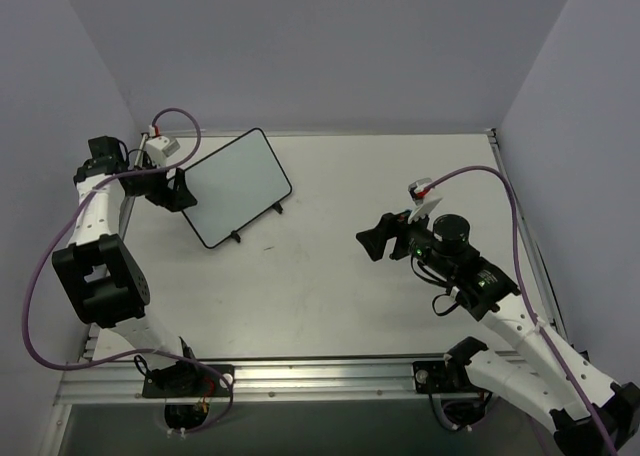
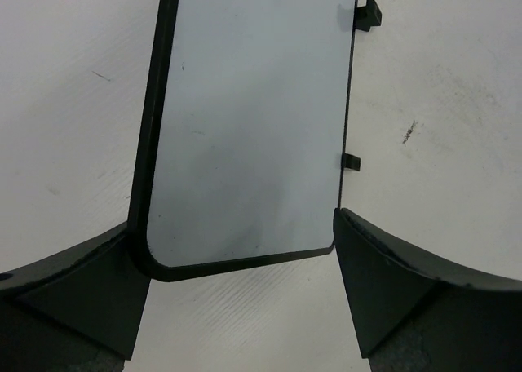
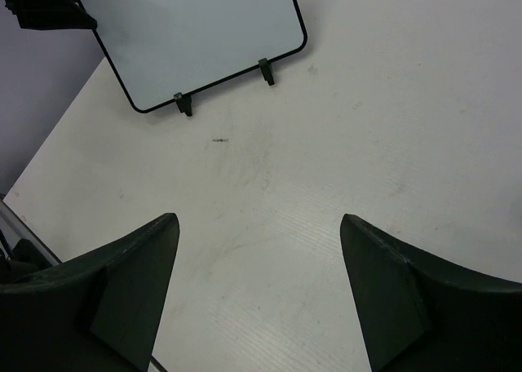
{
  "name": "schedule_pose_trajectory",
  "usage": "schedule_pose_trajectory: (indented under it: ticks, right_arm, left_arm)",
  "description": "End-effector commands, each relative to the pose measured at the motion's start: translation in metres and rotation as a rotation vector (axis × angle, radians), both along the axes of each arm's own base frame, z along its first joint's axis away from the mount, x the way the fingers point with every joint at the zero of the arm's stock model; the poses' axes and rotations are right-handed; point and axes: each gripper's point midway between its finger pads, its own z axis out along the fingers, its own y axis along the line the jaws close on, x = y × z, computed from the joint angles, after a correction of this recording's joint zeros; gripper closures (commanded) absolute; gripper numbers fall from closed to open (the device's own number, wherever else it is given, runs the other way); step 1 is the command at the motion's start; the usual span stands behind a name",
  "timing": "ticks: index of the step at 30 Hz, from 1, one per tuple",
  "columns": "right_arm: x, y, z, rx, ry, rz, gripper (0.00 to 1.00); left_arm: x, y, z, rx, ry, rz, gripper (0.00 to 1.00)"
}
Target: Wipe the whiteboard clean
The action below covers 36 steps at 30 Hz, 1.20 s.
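The whiteboard point(image 1: 238, 186) stands tilted on its two black feet at the back left of the table. Its white face is bare, with no writing showing. My left gripper point(image 1: 180, 189) is at the board's left short end. In the left wrist view the board point(image 2: 245, 119) runs away from the gripper point(image 2: 235, 262). The jaws are spread wide, and one fingertip point(image 2: 359, 258) is beside each long side of the frame at the near corners. My right gripper point(image 1: 375, 241) is open and empty above the bare table, right of centre and pointing toward the board point(image 3: 196, 37). No eraser shows.
The white table point(image 1: 340, 296) is enclosed by grey walls at the back and on both sides. An aluminium rail point(image 1: 300, 378) runs along the near edge between the arm bases. Purple cables loop over both arms.
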Motion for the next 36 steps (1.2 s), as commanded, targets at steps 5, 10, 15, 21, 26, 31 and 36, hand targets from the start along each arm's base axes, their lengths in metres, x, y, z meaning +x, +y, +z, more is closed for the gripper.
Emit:
schedule_pose_trajectory:
  ticks: [5, 10, 15, 21, 26, 31, 36]
  right_arm:
    - [-0.002, 0.006, 0.014, 0.035, -0.049, 0.030, 0.24]
    - [-0.002, 0.008, 0.014, 0.037, -0.047, 0.034, 0.24]
    - [-0.003, 0.008, 0.014, 0.039, -0.050, 0.035, 0.24]
    - [-0.002, 0.008, 0.013, 0.034, -0.046, 0.034, 0.24]
    - [0.002, 0.003, 0.010, 0.016, -0.041, 0.003, 0.24]
    - [0.010, -0.010, 0.009, -0.007, -0.047, -0.082, 0.00]
    - [0.019, -0.027, 0.013, -0.038, -0.053, -0.187, 0.00]
  left_arm:
    - [0.003, -0.001, 0.020, -0.012, -0.068, -0.003, 0.06]
    - [0.003, -0.002, 0.029, -0.011, -0.098, -0.004, 0.06]
    - [0.005, 0.005, 0.032, 0.030, -0.126, 0.030, 0.06]
    - [0.022, 0.024, 0.088, 0.091, -0.244, 0.175, 0.06]
    - [0.021, 0.022, 0.161, 0.058, -0.410, 0.265, 0.06]
    - [-0.003, 0.052, 0.208, -0.082, -0.399, 0.769, 0.06]
    - [-0.079, 0.033, 0.205, -0.256, -0.405, 0.943, 0.06]
